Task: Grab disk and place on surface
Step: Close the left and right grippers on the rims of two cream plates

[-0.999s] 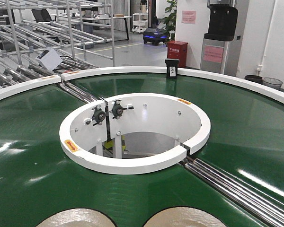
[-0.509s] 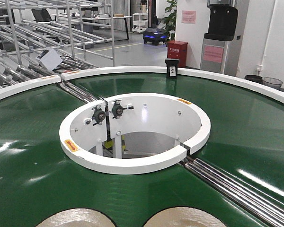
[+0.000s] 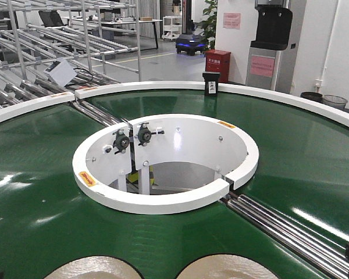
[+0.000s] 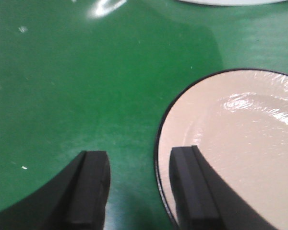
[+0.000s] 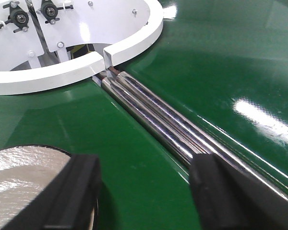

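Cream disk (image 3: 93, 268), dark-rimmed, flat on green belt (image 3: 41, 174), second disk (image 3: 224, 268) alike, just beside it

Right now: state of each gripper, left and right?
Left gripper: open, empty, jaws above the edge of the cream disk.
Right gripper: open, empty, over the green belt.

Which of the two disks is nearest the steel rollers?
The right disk; the rollers run past its right side, while the left disk lies farther off.
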{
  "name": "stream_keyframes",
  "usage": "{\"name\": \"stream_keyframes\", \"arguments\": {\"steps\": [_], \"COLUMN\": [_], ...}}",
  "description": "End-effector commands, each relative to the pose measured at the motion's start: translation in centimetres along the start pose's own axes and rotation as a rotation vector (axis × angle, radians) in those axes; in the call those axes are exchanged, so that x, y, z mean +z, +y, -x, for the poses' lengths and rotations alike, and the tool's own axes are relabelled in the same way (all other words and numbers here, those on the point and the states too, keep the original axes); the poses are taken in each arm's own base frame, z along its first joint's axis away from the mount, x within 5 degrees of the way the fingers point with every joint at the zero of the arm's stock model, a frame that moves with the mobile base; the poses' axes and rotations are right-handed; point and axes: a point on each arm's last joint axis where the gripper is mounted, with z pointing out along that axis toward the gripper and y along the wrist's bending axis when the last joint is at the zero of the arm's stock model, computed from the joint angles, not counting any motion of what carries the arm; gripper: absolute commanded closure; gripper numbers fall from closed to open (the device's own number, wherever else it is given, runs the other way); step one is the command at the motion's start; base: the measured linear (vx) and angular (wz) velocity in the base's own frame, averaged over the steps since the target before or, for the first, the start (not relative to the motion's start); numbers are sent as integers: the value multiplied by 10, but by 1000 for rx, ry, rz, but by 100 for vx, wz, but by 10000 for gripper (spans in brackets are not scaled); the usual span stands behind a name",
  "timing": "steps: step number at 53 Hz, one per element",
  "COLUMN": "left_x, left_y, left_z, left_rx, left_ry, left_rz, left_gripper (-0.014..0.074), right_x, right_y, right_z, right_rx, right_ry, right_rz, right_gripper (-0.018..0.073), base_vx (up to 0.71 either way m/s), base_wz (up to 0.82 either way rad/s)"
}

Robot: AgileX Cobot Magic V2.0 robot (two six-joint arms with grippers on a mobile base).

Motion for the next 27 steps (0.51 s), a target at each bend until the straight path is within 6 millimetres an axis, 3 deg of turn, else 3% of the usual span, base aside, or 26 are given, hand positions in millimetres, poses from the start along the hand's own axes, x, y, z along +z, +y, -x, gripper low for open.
{"name": "stream_keyframes", "arguments": {"steps": [1, 13, 27], "left_x": [8, 44, 63], "left_y": [-3, 1, 32], "left_z": [13, -2, 29], "left_rx": [-112, -306, -381], "left_ry": [-45, 156, 204], "left_rz": [-23, -10, -22], "left_gripper": [154, 154, 154], "right_x": [-4, -4, -4], "right_y": [0, 0, 0], "right_z": [19, 19, 19], "right_rx": [-9, -16, -16], "right_ry": [-124, -124, -124], "right_rz": [4, 2, 2], "right_gripper": [6, 1, 1], "base_vx": [0, 0, 0], "base_wz": [0, 0, 0]}}
